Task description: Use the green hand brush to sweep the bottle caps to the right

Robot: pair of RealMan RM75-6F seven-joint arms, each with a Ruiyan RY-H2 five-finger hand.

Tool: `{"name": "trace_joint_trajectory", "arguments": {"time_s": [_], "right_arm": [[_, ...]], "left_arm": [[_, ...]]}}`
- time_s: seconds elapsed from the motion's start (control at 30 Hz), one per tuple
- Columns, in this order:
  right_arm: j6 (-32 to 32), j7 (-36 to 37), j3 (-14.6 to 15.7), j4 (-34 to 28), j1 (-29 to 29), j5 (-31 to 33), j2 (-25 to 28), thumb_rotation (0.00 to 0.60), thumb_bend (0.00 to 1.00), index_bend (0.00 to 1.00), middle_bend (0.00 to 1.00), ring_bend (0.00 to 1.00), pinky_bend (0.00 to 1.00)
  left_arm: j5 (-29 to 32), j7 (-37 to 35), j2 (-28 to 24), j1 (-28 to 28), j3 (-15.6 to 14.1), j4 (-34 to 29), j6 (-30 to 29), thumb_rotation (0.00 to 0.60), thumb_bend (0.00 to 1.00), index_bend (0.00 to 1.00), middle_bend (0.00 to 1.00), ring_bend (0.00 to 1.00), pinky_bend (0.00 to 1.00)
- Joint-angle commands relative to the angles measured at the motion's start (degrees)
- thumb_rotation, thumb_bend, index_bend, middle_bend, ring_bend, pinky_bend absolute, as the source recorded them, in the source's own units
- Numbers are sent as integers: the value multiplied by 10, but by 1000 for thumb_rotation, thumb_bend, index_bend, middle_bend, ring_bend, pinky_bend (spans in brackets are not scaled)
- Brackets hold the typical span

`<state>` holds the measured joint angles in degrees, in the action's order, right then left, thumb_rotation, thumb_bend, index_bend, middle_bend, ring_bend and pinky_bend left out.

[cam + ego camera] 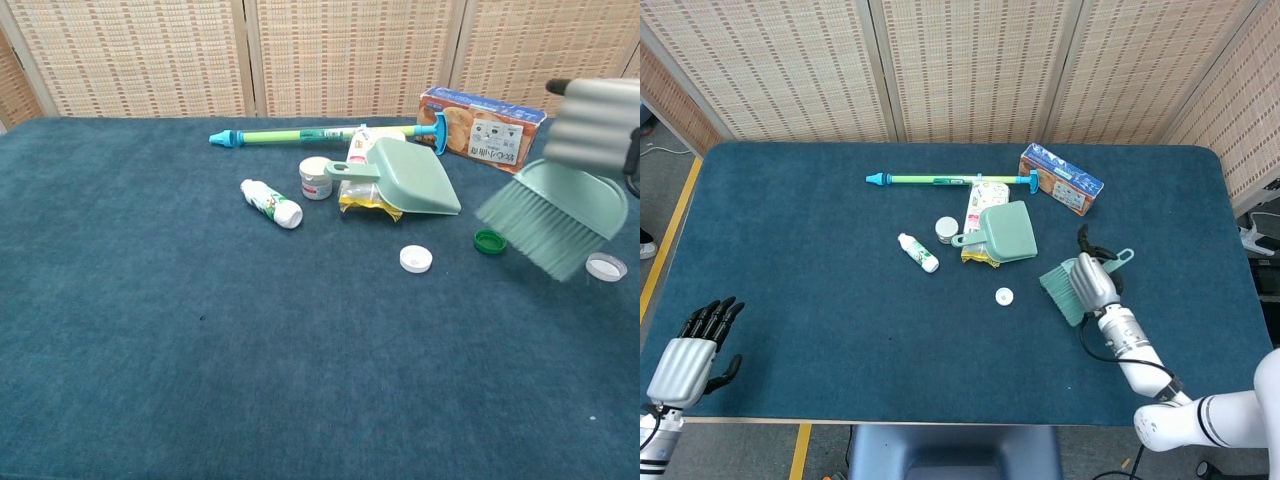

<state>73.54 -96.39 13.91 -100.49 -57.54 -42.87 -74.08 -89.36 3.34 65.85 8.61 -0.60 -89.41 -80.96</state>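
Observation:
My right hand [1096, 281] grips the green hand brush [1064, 289] right of the table's middle. In the chest view the hand [597, 122] is at the upper right and the brush [553, 215] hangs tilted, its bristles pointing down-left. A green bottle cap [489, 241] lies just left of the bristle tips; the brush hides it in the head view. A white cap [1004, 296] [416, 260] lies further left. A pale cap [606, 267] sits right of the brush. My left hand [687, 352] hangs open off the table's near left corner.
A green dustpan [1006, 231] lies on a yellow packet behind the caps. Beside it are a small jar [946, 229] and a small white bottle [918, 252]. A long blue-green stick [950, 180] and a printed box [1061, 179] lie further back.

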Motion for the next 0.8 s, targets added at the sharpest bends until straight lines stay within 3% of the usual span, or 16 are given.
{"name": "trace_joint_trajectory", "arguments": {"time_s": [0.03,0.23,0.43,0.8], "right_arm": [[-2,-22,-32,-13,-21,3,-27,600,369,902,838,564,121],[-12,-90,-68,17,-58,40,-108,600,369,902,838,565,121],[-8,-141,-82,62,-81,79,-175,600,369,902,838,565,121],[-1,-181,-76,121,-90,129,-213,600,370,902,838,565,121]], "left_arm": [[-2,-4,-2,0,0,-1,-2,600,420,0,0,0,101],[-8,-17,-10,-5,-3,-3,-12,600,420,0,0,0,101],[-5,-28,-11,-1,0,1,-5,600,419,0,0,0,101],[-2,-33,-6,3,2,10,-1,600,420,0,0,0,101]]}}
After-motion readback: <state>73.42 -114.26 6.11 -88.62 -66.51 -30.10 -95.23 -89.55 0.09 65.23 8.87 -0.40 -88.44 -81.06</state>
